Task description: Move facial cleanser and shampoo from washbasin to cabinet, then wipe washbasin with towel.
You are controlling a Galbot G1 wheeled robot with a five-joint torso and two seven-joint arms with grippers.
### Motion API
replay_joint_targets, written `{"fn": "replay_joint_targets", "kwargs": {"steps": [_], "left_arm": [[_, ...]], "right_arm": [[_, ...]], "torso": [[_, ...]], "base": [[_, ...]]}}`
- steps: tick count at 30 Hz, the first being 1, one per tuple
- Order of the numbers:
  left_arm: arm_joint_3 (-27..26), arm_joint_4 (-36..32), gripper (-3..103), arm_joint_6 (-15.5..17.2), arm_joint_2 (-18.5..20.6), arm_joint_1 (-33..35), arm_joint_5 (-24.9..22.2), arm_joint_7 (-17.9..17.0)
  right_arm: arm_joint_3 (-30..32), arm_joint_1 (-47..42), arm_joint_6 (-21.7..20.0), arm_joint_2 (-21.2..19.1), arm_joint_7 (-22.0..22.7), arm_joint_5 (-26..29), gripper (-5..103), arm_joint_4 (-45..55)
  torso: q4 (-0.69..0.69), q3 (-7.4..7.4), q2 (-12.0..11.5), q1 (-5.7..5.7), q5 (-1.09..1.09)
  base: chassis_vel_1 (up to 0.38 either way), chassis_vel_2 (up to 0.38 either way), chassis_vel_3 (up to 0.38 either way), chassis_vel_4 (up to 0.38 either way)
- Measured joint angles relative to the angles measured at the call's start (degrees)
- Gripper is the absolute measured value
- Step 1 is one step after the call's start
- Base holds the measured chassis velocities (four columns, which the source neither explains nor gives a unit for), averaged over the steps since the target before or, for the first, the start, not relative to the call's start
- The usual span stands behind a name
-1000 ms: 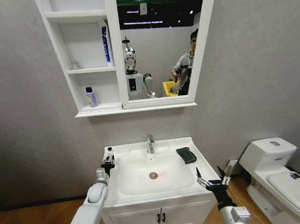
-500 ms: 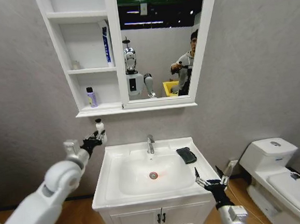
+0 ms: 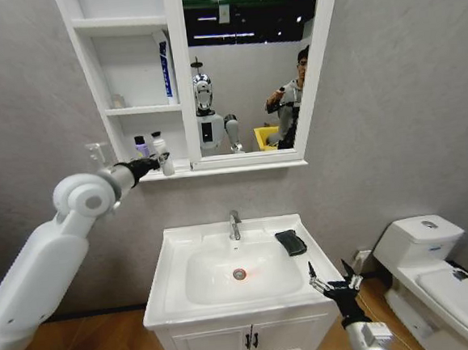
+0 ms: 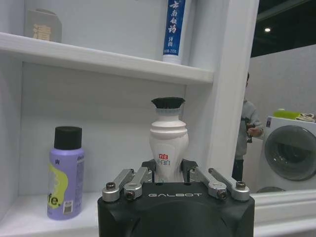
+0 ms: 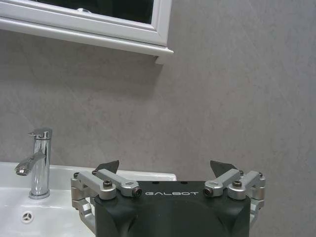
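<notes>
Head view, left end effector [image 3: 161,159]: clamped on white bottle [image 3: 158,143] at bottom shelf of cabinet [image 3: 135,92], right of purple bottle [image 3: 141,147].
Right end effector [image 3: 335,279]: fingers apart, near-right of washbasin [image 3: 238,266].
Towel [image 3: 290,242]: washbasin's far-right rim.

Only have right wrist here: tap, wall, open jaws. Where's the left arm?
Observer: Left gripper is up at the cabinet's bottom shelf, shut on a white bottle with a black cap.
Operator: Anything else on that shelf?
Observer: A purple bottle, black cap, upright beside it, not touching.
Operator: Towel?
Observer: The towel lies on the washbasin rim, right of the tap. Your right gripper hangs at the front right corner, clear of it.
</notes>
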Motion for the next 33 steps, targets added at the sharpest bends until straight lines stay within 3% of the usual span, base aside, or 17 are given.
{"fn": "replay_joint_targets", "kwargs": {"steps": [11, 15, 33], "left_arm": [[3.5, 11.8, 27, -1.6, -6.6, -5.9, 9.9, 4.5], [3.6, 13.4, 27, -2.6, -7.6, -5.9, 13.4, 5.8], [4.4, 16.0, 27, -4.1, -8.6, -4.2, 20.3, 8.2]], "right_arm": [[0.0, 0.7, 0.6, 0.0, 0.0, 0.3, 100, -1.3], [0.2, 0.6, 0.7, -0.1, 0.0, 0.5, 100, -1.4], [0.5, 0.3, 1.3, -0.4, 0.0, 0.8, 100, -1.6]], "torso": [[0.0, 0.0, 0.0, 0.0, 0.0], [0.01, -0.01, 0.0, 0.0, 0.0], [0.0, -0.01, 0.0, -0.01, 0.0]], "base": [[0.0, 0.0, 0.0, 0.0], [0.0, 0.0, 0.0, 0.0], [0.0, 0.0, 0.0, 0.0]]}}
